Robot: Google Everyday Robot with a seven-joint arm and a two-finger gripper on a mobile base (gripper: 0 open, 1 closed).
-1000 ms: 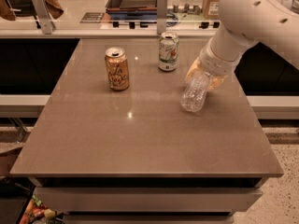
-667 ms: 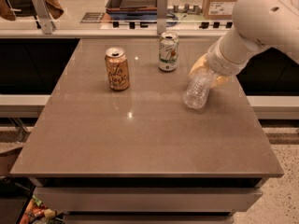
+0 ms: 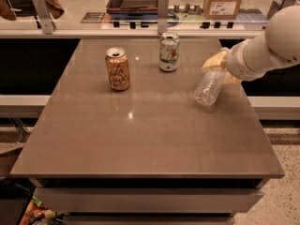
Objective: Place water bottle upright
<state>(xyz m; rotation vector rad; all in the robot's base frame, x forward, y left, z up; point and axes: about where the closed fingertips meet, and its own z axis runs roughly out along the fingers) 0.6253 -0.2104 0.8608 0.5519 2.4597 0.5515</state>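
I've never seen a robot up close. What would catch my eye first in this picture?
First the big white arm reaching in from the right: its gripper clasps the top end of a clear water bottle, held tilted over the right side of the brown table. Next, two upright cans at the back: an orange can on the left and a white-green can near the middle.

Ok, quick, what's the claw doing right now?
Claw: closed on the tilted water bottle, over the right side of the table.
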